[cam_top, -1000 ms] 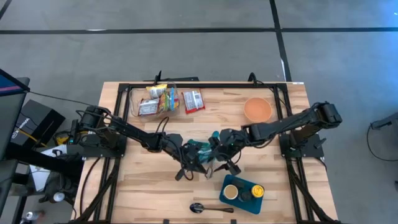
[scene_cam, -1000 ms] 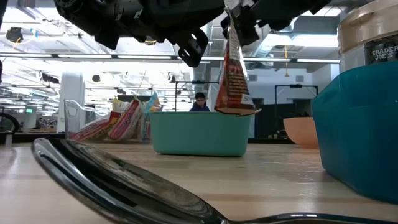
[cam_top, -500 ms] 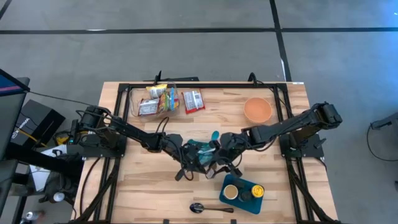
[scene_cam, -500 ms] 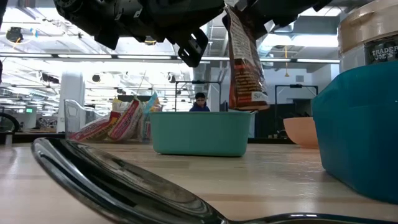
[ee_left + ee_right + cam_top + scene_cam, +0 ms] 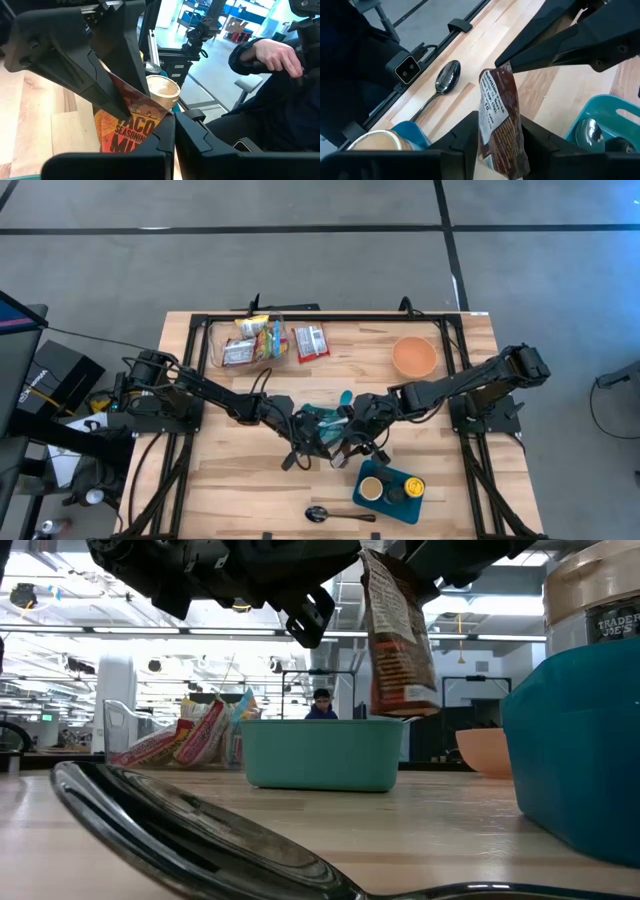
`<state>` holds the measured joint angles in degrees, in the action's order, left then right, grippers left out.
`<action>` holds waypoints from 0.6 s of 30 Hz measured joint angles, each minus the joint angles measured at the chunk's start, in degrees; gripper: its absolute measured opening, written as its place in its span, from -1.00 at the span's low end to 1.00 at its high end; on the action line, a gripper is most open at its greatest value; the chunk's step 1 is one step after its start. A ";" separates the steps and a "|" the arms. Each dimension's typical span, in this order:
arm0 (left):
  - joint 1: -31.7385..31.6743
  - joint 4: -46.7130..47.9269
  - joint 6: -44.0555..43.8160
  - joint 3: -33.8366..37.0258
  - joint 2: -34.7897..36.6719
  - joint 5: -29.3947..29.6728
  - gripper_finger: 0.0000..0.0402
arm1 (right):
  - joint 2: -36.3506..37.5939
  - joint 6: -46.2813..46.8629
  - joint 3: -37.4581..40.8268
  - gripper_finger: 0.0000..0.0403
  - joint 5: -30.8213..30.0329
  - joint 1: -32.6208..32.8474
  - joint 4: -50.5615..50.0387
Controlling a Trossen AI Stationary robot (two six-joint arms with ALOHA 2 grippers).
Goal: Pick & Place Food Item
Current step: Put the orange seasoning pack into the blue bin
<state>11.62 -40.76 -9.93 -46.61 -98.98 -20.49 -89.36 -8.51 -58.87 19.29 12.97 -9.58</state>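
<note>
A taco seasoning packet (image 5: 398, 640) hangs upright over the right end of a teal tub (image 5: 320, 755), its lower end about level with the tub's rim. Both grippers meet at its top, above the tub (image 5: 318, 420) at the table's middle. My left gripper (image 5: 175, 132) comes in from the left and is shut on the packet (image 5: 131, 131). My right gripper (image 5: 500, 142) comes from the right, slanting down, and is closing on the packet (image 5: 501, 112). A spoon bowl shows inside the tub (image 5: 587, 131). My left gripper pinches the packet's upper corner (image 5: 164, 119) between its two fingertips, coming nearly level from the table's left. The packet hangs below the hold, clear of the tub. My right gripper has the packet's upper part (image 5: 492, 100) between its two fingers (image 5: 467, 137), slanting down from the table's right. The packet stands upright between them, its printed back toward the wrist camera.
A blue tray (image 5: 392, 488) with a cup and jars stands near the front right, with a spoon (image 5: 328, 514) left of it. An orange bowl (image 5: 414, 357) is at the back right. A clear bin of snack packets (image 5: 250, 340) and a loose packet (image 5: 311, 342) lie at the back.
The hanging packet has turned about its upright line: in the low view it showed edge-on and now shows its broad back, with the lower end swung a little toward that picture's right. My right gripper is closing in around its upper part. The left gripper has kept still.
</note>
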 joint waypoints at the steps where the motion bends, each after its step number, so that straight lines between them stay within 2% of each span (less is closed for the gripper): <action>1: 0.00 0.01 0.00 0.00 0.00 0.00 -1.00 | 0.00 0.00 0.00 -0.47 0.00 0.00 0.00; 18: 0.00 0.05 0.00 0.00 0.00 0.00 -1.00 | 0.00 1.05 0.00 -0.75 -1.57 -0.41 0.11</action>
<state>11.62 -40.71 -9.93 -46.61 -98.98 -20.49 -89.36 -7.46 -58.87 17.72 12.56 -9.47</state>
